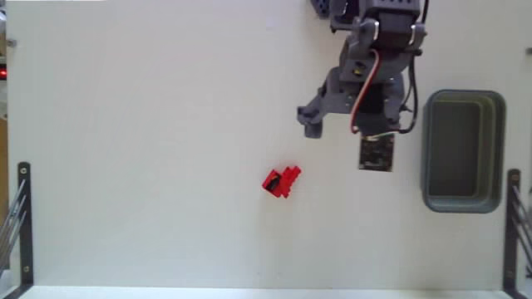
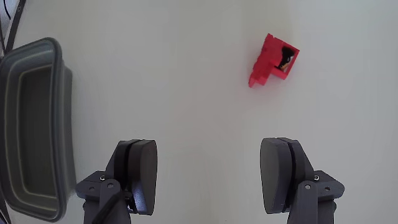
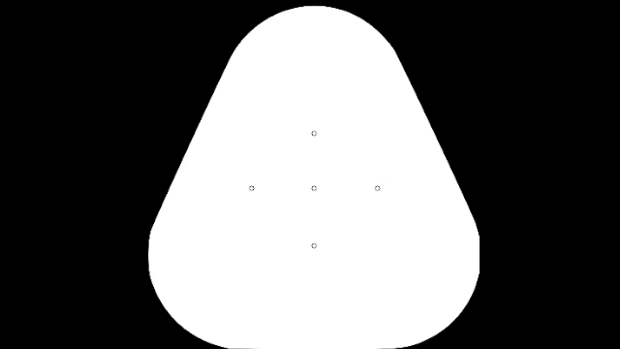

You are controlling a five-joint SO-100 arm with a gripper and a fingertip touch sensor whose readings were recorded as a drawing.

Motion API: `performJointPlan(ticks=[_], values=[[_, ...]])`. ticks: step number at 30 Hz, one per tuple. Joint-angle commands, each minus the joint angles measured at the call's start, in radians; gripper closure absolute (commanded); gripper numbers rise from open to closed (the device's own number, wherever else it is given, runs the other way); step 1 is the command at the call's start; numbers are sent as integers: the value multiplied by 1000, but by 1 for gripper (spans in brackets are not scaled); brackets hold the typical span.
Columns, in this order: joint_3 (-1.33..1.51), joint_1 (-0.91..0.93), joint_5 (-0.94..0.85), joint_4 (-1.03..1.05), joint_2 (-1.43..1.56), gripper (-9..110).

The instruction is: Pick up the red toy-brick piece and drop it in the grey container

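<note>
Currently the gripper [image 2: 211, 183] is held above the white table [image 1: 150, 124] with its jaws wide apart and nothing between them. In the fixed view the arm [image 1: 366, 75] is seen reaching down from the top edge, beside the grey container [image 1: 463, 151]. The red toy-brick piece [image 2: 272, 60] lies alone on the table, well apart from the fingers [image 2: 144, 176]. The container is cut off at the left edge of the wrist view.

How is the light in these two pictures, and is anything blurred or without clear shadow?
Fixed view: bright, washed-out white table, small red plastic brick piece slightly soft; wrist view: even light, brick sharp, open gripper near and soft-edged, faint shadows.
</note>
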Motion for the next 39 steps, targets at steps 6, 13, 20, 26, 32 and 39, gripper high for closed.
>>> performJointPlan(ticks=[6,13,20,26,32,39], values=[[5,84,5,21,34,-9],[5,143,5,21,34,-9],[5,177,5,21,34,-9],[5,200,5,21,34,-9],[5,220,5,21,34,-9],[5,235,5,21,34,-9]])
